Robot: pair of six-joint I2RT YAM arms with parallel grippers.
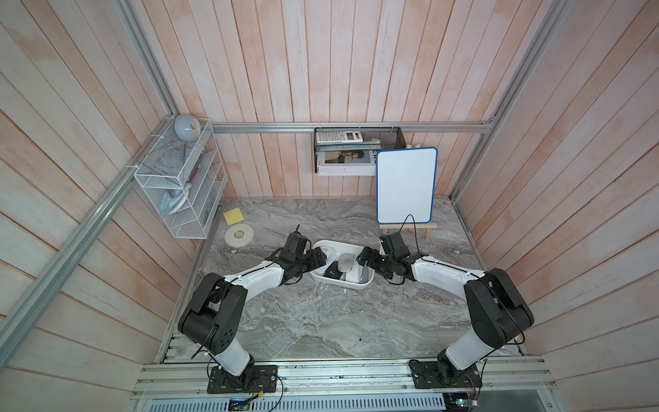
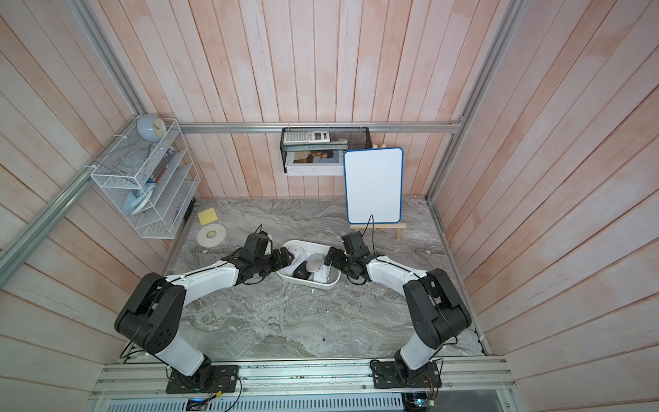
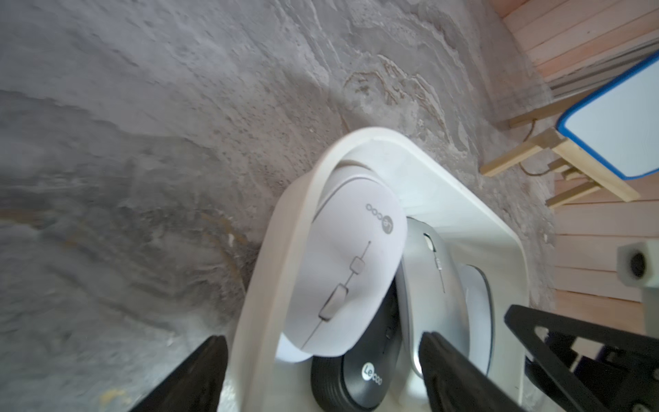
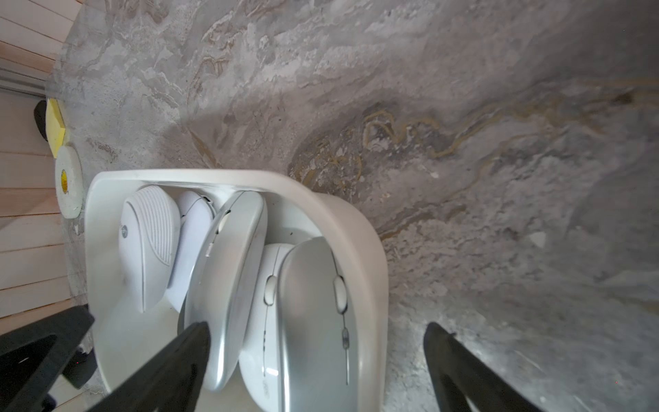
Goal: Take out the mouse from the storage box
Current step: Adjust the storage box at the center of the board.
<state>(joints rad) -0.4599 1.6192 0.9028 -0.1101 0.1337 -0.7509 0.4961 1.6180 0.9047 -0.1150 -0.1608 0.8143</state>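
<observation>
The white storage box (image 1: 357,285) (image 2: 309,283) sits mid-table with several mice in it. A white mouse (image 3: 349,271) leans on a black mouse (image 3: 360,371), with a silver mouse (image 3: 428,285) beside them. My left gripper (image 1: 321,257) (image 3: 322,337) is open at the box's left end, one finger outside the wall and one inside. At the right end my right gripper (image 1: 363,257) (image 4: 316,326) is open too. It straddles the wall, and a silver mouse (image 4: 313,321) lies between its fingers. Neither gripper holds anything.
A blue-framed whiteboard (image 1: 406,185) on a wooden easel stands behind the right arm. A tape roll (image 1: 239,235) and yellow sticky notes (image 1: 233,216) lie at the back left. A white wire rack (image 1: 182,185) and a black mesh tray (image 1: 360,141) hang on the walls.
</observation>
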